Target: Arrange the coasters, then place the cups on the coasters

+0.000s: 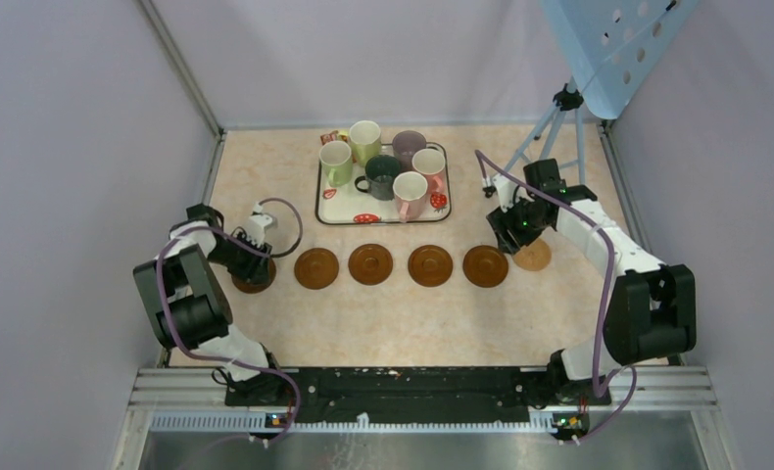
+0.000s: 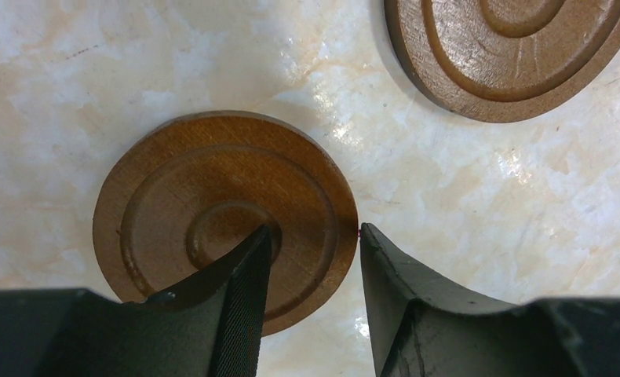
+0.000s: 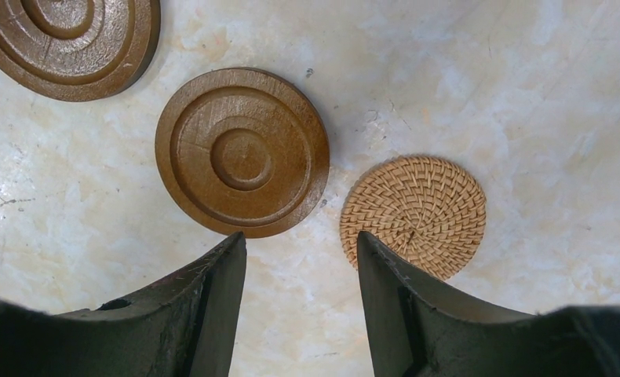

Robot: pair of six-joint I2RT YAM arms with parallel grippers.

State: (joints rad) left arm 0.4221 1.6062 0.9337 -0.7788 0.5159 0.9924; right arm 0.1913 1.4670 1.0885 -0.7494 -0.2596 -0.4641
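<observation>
**Wood coasters in a row, mugs on the tray**

The left gripper [image 2: 315,236] stands partly open astride the rim of the leftmost wooden coaster [image 2: 213,196]. One finger is over the disc and the other just off its right edge, gripping nothing. The right gripper [image 3: 300,239] hangs parted and empty above the table [image 3: 527,94], near a woven rattan coaster [image 3: 413,214] at the row's right end. Four more wooden coasters [image 1: 370,264] lie between. Six mugs [image 1: 381,176] crowd the strawberry-print tray [image 1: 344,208] on the far side.
</observation>
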